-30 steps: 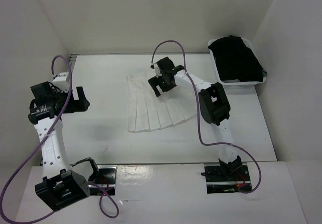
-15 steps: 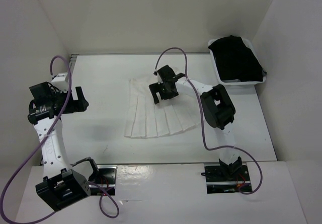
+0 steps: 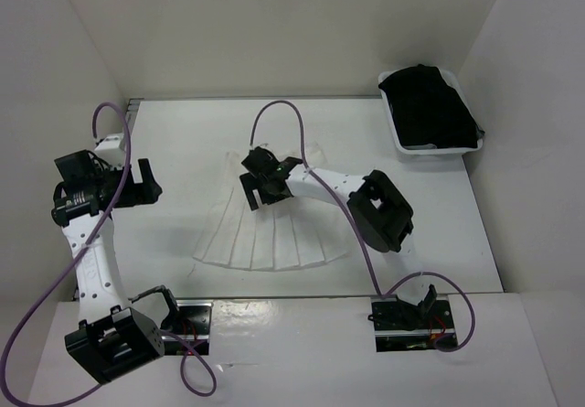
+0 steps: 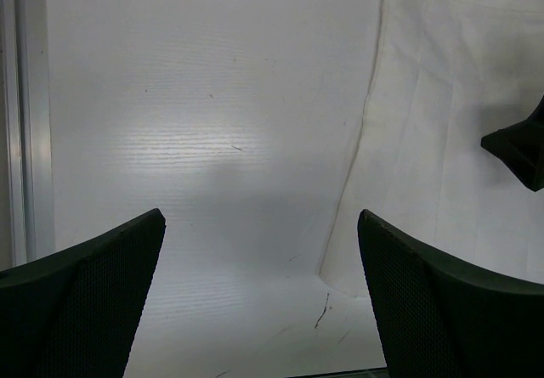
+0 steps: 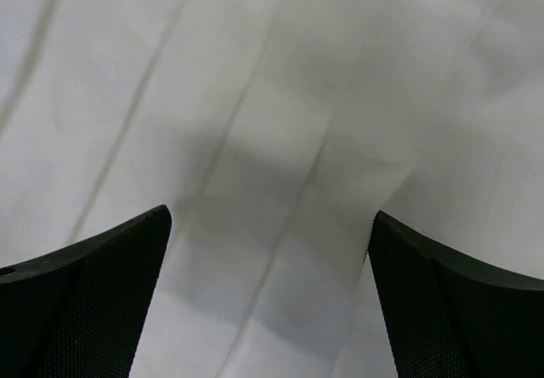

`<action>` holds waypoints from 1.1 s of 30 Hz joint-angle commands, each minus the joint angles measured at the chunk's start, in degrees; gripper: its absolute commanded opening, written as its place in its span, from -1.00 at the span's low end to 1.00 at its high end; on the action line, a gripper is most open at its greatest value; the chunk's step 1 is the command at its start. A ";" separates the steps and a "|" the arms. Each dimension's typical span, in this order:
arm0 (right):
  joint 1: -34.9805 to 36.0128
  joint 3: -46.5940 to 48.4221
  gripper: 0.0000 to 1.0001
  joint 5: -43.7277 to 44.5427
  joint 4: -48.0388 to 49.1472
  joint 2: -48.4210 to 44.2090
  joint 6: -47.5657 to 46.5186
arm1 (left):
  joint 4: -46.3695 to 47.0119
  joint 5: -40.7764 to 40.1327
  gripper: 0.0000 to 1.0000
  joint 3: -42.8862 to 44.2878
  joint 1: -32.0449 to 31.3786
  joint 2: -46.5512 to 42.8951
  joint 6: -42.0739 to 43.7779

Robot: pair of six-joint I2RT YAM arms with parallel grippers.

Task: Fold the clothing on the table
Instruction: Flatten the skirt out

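Note:
The clothing (image 3: 274, 238), a white pleated skirt, lies flat on the table (image 3: 174, 133), fanned out with its wide hem toward the arm bases. My right gripper (image 3: 259, 196) hovers open over its upper part near the narrow waistband. In the right wrist view the pleated clothing (image 5: 272, 123) fills the frame and nothing lies between the wide-apart jaws of the right gripper (image 5: 268, 293). My left gripper (image 3: 151, 180) stands open to the left of the skirt, apart from it. In the left wrist view the left gripper (image 4: 262, 293) is over bare table, with the clothing's side edge (image 4: 442, 98) at the right.
A white plastic bin (image 3: 402, 142) holding a black garment (image 3: 428, 105) sits at the back right corner. White walls enclose the table on three sides. A thin metal rail (image 4: 13, 98) runs along the table's left edge. A tip of the right gripper (image 4: 518, 149) shows in the left wrist view.
My right gripper has moved left and nearer across the skirt. The skirt has shifted left and spread into a wider fan. The left arm has stayed put.

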 commanded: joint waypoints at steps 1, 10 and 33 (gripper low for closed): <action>1.64 9.20 0.97 6.32 -1.94 -0.53 1.83 | 1.04 2.12 1.00 -0.07 0.42 -1.18 0.85; -4.49 22.58 0.97 0.43 -5.73 -8.62 -15.56 | 0.77 2.57 1.00 4.84 -13.01 8.81 4.11; -34.05 -0.88 0.89 -14.07 -3.53 -15.30 -27.62 | 19.14 -2.17 0.26 23.03 -30.51 51.99 0.42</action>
